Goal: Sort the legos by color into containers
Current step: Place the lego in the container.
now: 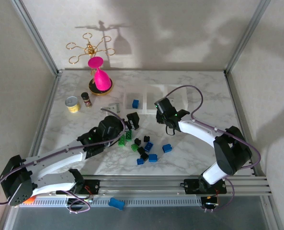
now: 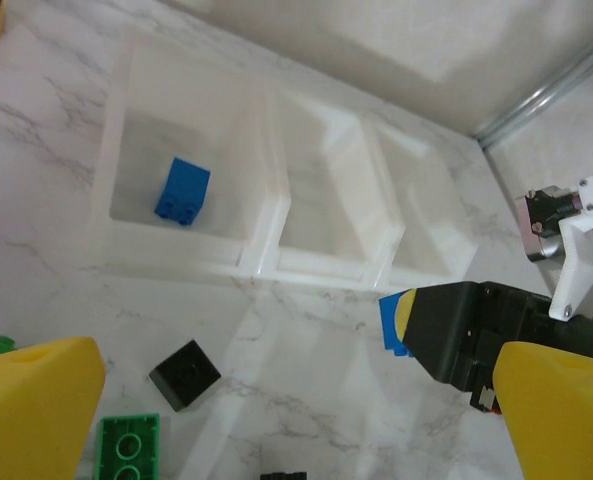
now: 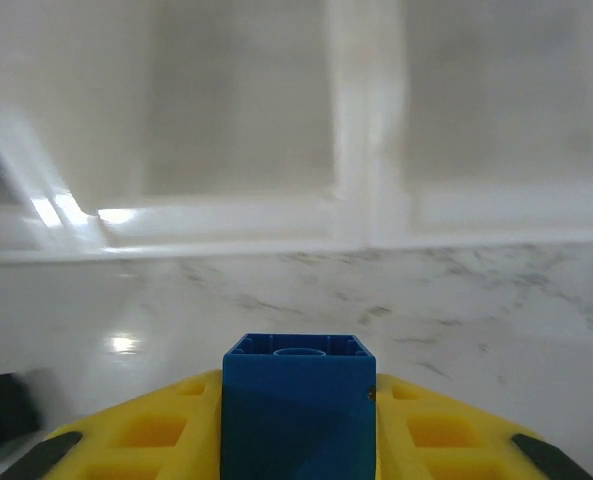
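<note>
Right claw (image 1: pixel 163 112) clamped on a blue brick (image 3: pixel 298 395), close before the tray (image 2: pixel 259 262).
Its arm reaches forward, bent low; the left claw (image 2: pixel 294 415) hangs with fingers apart above loose bricks (image 1: pixel 144 146) on the worktop (image 1: pixel 199 91).

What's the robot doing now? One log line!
right gripper: shut on held blue lego | left gripper: open above black lego | tray: sorted blue lego in left compartment

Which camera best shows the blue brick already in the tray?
Left wrist: the blue brick appears close and sharp in the tray's end compartment. The top camera shows it as a tiny blue square.
</note>
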